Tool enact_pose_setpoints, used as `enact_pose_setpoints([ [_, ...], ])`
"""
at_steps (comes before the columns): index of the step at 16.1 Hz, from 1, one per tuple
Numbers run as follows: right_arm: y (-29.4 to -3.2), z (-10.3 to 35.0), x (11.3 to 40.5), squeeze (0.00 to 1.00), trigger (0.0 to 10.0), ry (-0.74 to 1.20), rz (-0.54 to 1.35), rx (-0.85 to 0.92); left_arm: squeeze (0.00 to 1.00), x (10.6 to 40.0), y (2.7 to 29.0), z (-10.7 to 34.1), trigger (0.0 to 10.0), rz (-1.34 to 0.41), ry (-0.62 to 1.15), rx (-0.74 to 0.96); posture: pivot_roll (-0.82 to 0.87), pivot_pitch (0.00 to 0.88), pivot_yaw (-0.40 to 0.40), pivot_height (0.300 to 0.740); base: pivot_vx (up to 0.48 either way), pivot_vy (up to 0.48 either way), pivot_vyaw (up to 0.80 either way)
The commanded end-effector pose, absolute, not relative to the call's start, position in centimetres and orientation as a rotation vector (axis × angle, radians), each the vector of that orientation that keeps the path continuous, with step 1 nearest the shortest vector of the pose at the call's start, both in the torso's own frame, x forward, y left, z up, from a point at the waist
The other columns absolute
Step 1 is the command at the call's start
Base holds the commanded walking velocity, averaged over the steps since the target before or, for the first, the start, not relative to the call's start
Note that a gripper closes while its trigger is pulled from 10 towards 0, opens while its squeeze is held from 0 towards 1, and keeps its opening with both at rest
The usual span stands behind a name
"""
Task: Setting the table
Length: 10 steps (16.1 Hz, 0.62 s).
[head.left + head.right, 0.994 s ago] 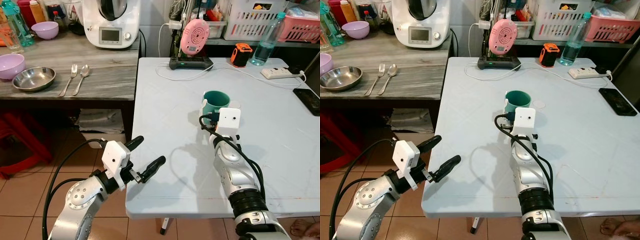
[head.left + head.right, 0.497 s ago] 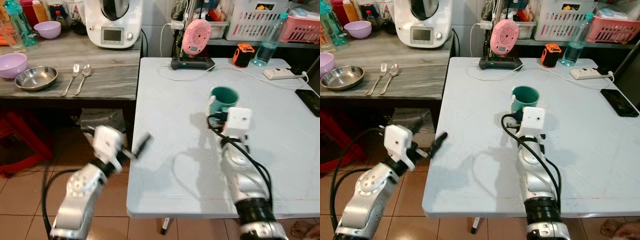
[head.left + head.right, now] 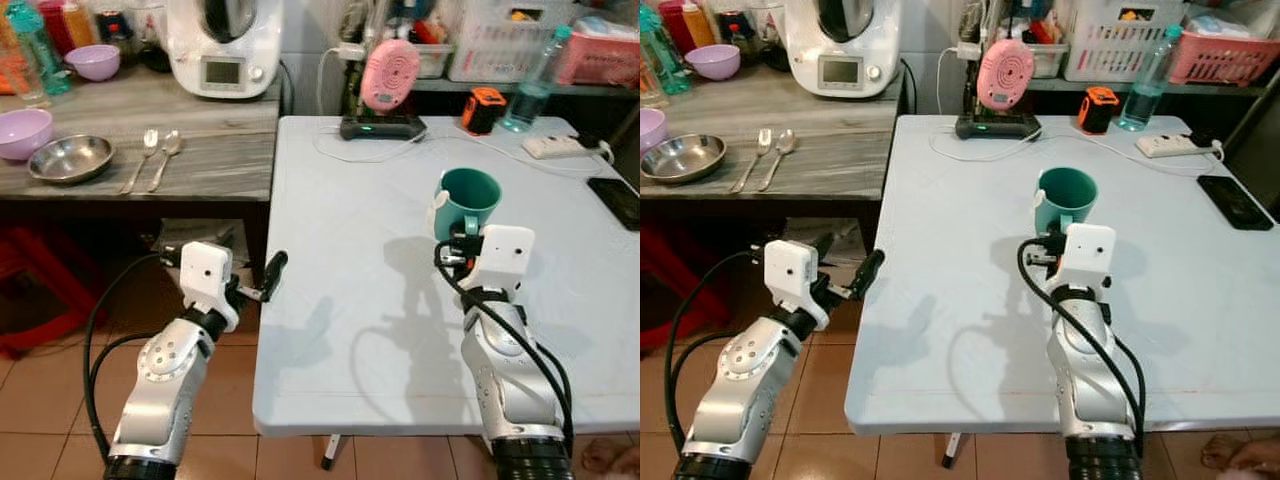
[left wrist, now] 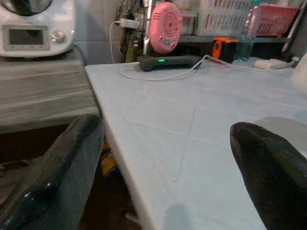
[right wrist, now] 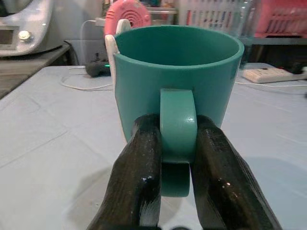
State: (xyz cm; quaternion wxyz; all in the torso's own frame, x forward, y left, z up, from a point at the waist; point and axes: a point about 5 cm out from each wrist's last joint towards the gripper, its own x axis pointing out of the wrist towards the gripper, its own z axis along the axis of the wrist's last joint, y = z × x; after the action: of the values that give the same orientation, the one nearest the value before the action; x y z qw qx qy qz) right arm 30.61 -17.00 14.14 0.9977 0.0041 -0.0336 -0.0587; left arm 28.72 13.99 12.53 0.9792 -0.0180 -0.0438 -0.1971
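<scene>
Pale blue table [image 3: 380,330] stood centre-right, w/ a grey wood-grain counter [image 3: 200,160] butted against its left edge. Floor [image 3: 50,400] was reddish-brown tile. Red stool [image 3: 40,290], prob. plastic, sat under the counter at left. Far side: white baskets [image 3: 500,40] & a pink one [image 3: 600,55] on a shelf. Light cast soft shadows on the tabletop.

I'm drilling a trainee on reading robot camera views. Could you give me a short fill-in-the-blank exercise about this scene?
1. The right hand grips the teal ceramic mug by its ____.
2. The left hand is ____, at the edge of the pale blue table.
3. On the grey wooden counter, a metal fork lies beside a metal ____.
4. The round pink device stands at the table's ____ edge.

Missing words: handle; open; spoon; far
</scene>
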Motion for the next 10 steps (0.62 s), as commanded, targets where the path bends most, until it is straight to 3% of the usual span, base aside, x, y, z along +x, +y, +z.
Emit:
enact_pose_setpoints([
  [1, -16.97, 14.90, 30.51, 0.00, 10.0, -0.090, -0.107, 0.011, 0.00, 29.02, 13.96, 12.77, 10.0, -0.390, -0.099, -0.030, -0.03, 0.000, -0.044, 0.740, 0.000, 0.431, -0.80],
  [6, -16.68, 15.28, 30.46, 0.00, 10.0, -0.100, -0.082, 0.004, 0.00, 29.29, 13.94, 12.82, 10.0, -0.382, -0.109, -0.029, -0.03, 0.000, -0.051, 0.740, 0.000, 0.449, -0.66],
  [10, -16.14, 15.43, 30.50, 0.00, 10.0, -0.110, -0.056, 0.009, 0.00, 29.44, 13.95, 12.96, 10.0, -0.374, -0.121, -0.029, -0.03, 0.000, -0.054, 0.740, 0.000, 0.469, 0.00],
])
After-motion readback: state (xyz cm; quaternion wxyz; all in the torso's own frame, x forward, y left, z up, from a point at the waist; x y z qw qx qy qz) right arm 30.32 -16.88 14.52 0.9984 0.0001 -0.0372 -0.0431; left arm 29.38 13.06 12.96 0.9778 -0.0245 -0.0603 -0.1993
